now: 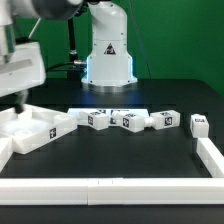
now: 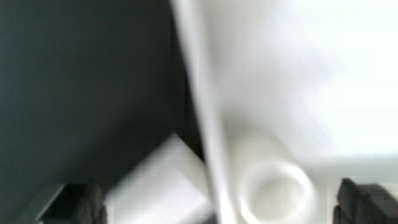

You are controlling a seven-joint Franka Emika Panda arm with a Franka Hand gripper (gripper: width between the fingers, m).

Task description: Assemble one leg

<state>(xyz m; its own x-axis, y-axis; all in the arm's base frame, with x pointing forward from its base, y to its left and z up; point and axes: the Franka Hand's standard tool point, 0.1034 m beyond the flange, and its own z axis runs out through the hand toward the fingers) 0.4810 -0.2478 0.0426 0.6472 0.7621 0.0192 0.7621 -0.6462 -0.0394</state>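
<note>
Exterior view: all four legs (image 1: pixel 130 121) lie loose in a row on the desk (image 1: pixel 150 152), beside the panel (image 1: pixel 30 135) (none fitted yet). My jaws hang wide open, empty, above its corner socket (image 2: pixel 276 187).

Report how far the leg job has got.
Done: nothing fitted yet. All four legs lie loose in a row on the table, apart from the panel. In hand: the gripper is open and empty, close over the panel, with a corner socket between its fingers. Left: pick up one leg, bring it to a socket and seat it.
</note>
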